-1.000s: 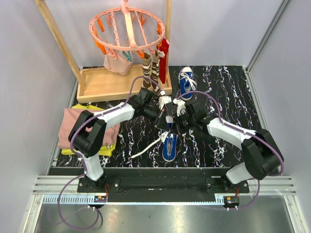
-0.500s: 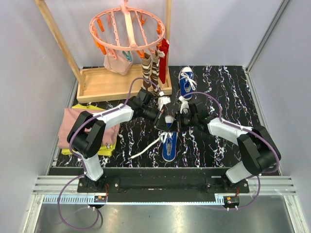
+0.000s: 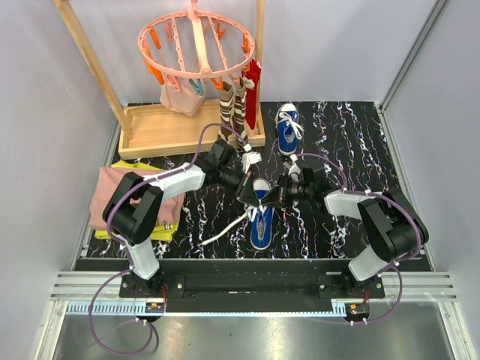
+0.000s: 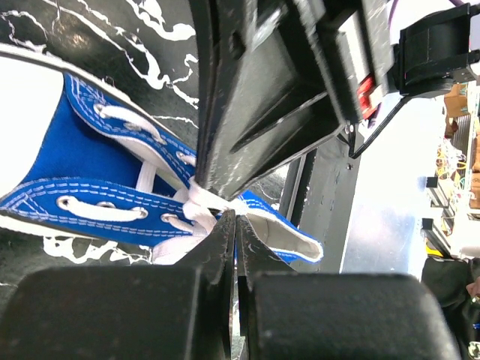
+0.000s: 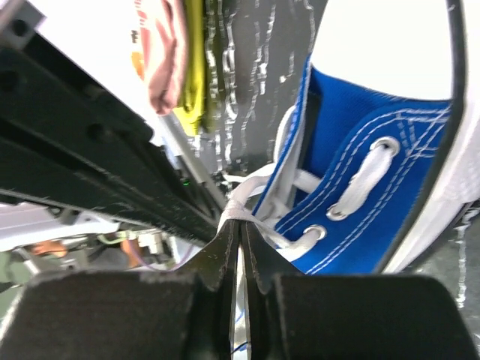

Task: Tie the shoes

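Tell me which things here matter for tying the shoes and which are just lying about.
Job: near blue canvas sneaker; its white lace, pinched by left gripper and right gripper; far blue canvas sneaker.
Lying about: pink plastic peg hanger; wooden rack; striped socks; folded pink and yellow cloths.

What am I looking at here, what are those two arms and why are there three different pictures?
These are two robot arms bolted side by side, each ending in a two-finger gripper. The wide picture comes from a camera overhead; the two close-ups come from cameras on the wrists. Laid out before them: a black marbled mat, folded clothes, a wooden rack and two blue sneakers. Over the near shoe, the left gripper and right gripper are each shut on its white lace; the far shoe lies apart.
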Robot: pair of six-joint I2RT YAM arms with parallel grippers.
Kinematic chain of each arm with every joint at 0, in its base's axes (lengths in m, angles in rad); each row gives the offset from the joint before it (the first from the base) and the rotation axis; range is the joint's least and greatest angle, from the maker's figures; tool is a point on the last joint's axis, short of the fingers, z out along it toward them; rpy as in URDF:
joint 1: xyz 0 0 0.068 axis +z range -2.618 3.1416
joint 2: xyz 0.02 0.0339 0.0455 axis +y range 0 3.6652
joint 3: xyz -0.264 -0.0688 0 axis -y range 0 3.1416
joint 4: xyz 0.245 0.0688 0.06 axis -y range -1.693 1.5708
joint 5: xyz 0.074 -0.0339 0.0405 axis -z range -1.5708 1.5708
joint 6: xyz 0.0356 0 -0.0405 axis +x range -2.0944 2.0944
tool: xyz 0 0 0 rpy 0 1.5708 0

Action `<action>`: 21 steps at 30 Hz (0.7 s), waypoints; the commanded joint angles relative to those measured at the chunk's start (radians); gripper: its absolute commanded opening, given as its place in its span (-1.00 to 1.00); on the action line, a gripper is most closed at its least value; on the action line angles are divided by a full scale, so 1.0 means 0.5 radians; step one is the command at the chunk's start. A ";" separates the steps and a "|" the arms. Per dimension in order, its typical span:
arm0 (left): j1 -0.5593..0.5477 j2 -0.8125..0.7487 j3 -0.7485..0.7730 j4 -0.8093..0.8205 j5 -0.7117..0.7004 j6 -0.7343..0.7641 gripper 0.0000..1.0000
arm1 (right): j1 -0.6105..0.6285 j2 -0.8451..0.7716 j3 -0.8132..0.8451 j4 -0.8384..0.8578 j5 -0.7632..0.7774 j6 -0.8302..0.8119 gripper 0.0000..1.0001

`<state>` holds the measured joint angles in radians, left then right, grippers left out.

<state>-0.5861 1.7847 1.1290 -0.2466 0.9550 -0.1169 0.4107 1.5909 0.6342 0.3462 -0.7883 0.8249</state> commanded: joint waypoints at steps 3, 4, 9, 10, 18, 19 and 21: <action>0.025 -0.127 -0.061 0.153 0.084 -0.064 -1.00 | -0.042 0.012 -0.133 0.616 -0.144 0.393 -0.81; 0.025 -0.127 -0.064 0.162 0.090 -0.073 -1.00 | -0.045 0.024 -0.185 0.700 -0.141 0.484 -0.80; 0.025 -0.121 -0.061 0.205 0.099 -0.128 -1.00 | -0.045 0.128 -0.225 0.915 -0.148 0.571 -0.83; 0.022 -0.112 -0.058 0.208 0.112 -0.137 -1.00 | -0.045 0.135 -0.231 0.921 -0.145 0.574 -0.83; 0.016 -0.090 -0.055 0.232 0.139 -0.186 -1.00 | -0.045 0.281 -0.281 1.304 -0.086 0.706 -0.83; 0.016 -0.093 -0.058 0.232 0.139 -0.186 -1.00 | -0.045 0.309 -0.277 1.347 -0.083 0.761 -0.81; 0.010 -0.097 -0.070 0.245 0.133 -0.196 -0.99 | -0.039 0.392 -0.277 1.497 -0.089 0.832 -0.81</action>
<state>-0.5781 1.7626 1.1019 -0.1669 0.9718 -0.1940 0.3927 1.7267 0.4965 0.8803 -0.8368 1.1568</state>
